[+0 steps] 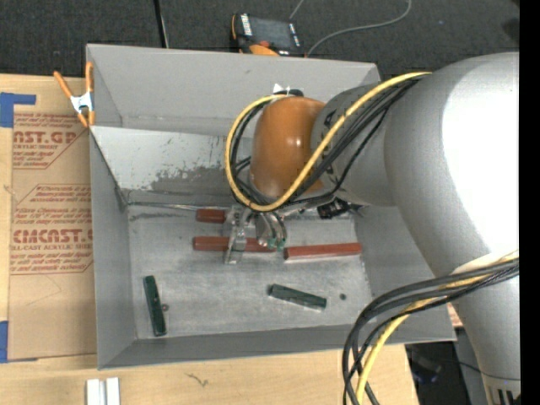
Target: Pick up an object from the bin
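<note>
Gripper [234,247] is set low on the right end of a red-brown flat bar [207,244] lying across the middle of the bin [110,226] floor. How far it is opened cannot be told. Risk, as judged: the bar is thin, flat on bare metal and taken at its end, so it could be skated aside or tipped out on lift. A short red-brown bar [211,216] just behind, toward the back wall, could be clipped. A longer red-brown bar [325,250] lies toward the right wall.

Bars [321,251] centred (gripper [234,247] over them), left stick [153,305], right stick [297,297] in front
</note>
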Action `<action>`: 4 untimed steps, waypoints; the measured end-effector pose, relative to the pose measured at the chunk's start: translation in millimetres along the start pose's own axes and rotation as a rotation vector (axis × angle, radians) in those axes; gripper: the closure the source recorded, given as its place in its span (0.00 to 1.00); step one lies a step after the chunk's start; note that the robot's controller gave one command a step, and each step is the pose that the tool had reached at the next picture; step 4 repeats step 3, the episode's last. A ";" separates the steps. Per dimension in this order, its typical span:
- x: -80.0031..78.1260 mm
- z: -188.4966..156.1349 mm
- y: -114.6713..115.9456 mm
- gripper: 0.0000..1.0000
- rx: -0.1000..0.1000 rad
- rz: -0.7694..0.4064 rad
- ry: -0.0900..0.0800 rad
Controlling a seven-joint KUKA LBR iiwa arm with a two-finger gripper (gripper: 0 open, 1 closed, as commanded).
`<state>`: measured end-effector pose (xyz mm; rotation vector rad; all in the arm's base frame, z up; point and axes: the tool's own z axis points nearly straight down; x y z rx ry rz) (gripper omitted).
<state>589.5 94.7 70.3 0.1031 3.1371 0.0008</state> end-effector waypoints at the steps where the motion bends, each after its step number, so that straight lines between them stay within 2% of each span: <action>1: 0.0 0.0 0.0 1.00 -0.001 0.000 0.000; 2: 0.8 -72.3 25.0 1.00 -0.003 0.007 -0.005; 3: 29.7 -168.1 23.7 1.00 -0.003 -0.003 -0.006; 4: 29.7 -168.1 23.7 1.00 -0.003 -0.003 -0.006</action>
